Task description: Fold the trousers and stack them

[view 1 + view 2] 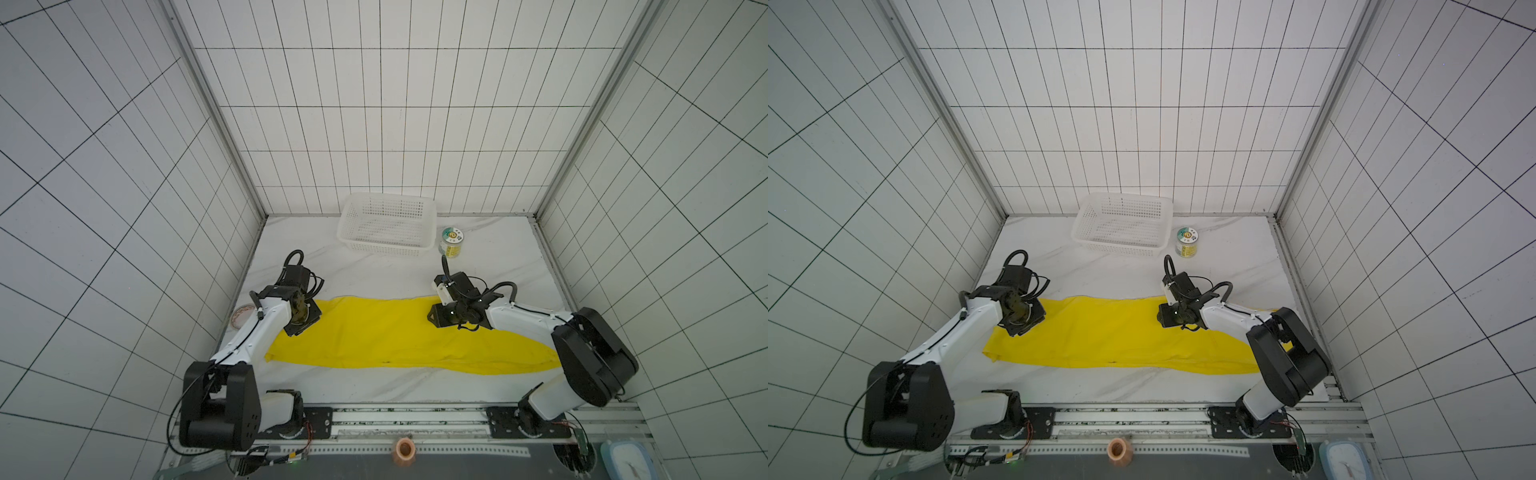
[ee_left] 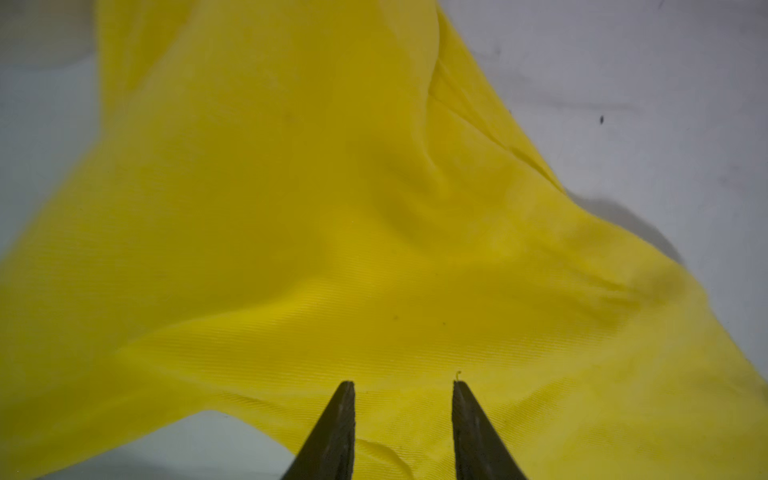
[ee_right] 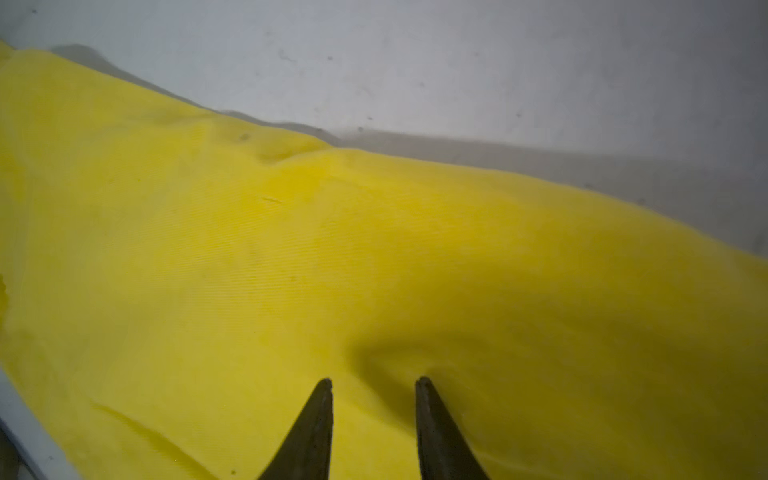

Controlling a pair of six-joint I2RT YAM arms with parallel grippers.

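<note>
Top views: looking down on the trousers, lying flat as one long bright yellow band across the white marbled surface, smooth-edged, tapering to a rounded end under the right arm, well apart from the perforated white plastic basket at the back.

Left wrist: bringing out fine twill ribbing and soft folds, with the left claw standing parted over the cloth, gripping nothing.

Right wrist: catching the right claw also parted, tips hanging beside a shallow dent in the fabric. From above, tips lying hidden beneath the wrists.
</note>
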